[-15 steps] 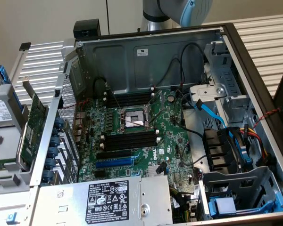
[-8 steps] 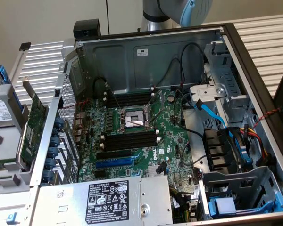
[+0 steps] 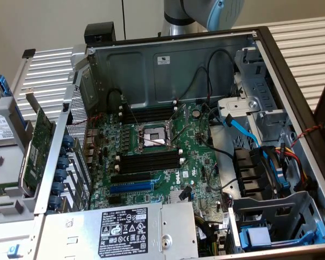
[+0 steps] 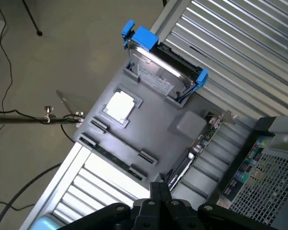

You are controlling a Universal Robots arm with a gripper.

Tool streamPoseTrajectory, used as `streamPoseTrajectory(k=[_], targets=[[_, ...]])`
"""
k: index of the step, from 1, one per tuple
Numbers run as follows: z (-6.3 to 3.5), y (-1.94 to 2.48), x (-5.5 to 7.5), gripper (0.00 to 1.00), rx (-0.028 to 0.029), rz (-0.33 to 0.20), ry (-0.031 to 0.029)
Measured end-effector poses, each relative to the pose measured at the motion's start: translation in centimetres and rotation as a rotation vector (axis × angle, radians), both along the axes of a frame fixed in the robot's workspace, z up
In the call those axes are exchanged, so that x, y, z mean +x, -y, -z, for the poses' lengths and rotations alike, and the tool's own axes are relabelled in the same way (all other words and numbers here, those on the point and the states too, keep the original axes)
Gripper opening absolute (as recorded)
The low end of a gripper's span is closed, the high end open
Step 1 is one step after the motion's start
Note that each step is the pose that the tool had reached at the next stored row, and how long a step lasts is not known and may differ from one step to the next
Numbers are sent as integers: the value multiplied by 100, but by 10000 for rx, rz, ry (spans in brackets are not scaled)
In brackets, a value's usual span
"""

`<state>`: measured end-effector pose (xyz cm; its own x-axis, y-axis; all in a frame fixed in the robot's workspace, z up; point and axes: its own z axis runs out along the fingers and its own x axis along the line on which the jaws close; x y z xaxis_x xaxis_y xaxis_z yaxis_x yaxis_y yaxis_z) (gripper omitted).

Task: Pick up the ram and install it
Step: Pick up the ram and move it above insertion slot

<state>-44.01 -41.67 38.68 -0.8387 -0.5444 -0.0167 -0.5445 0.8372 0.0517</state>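
Grey tray [image 4: 153, 129] cradles the ram [image 4: 113, 155] in a slot, seemingly so you can grasp it; your end effector [image 4: 160, 188] hangs nearby, closed, empty.

Arm [image 3: 206, 13] got chopped by the top edge in the exterior view, most of the pincer [image 4: 160, 188] ran off the wrist view's edge, and the power supply label [image 3: 125, 227] was too tiny to read.

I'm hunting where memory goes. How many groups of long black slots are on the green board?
2. One group of long black slots sits above the square metal socket in the exterior view, one below. Others may be hidden.
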Motion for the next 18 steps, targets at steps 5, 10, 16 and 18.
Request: streamPoseTrajectory(k=[5,10,16,18], targets=[[4,0,-27,11,12,-731,1],[12,0,-70,11,71,-1231,2],[31,-1,-85,11,223,-2271,7],[39,-1,-88,11,275,-2625,11]])
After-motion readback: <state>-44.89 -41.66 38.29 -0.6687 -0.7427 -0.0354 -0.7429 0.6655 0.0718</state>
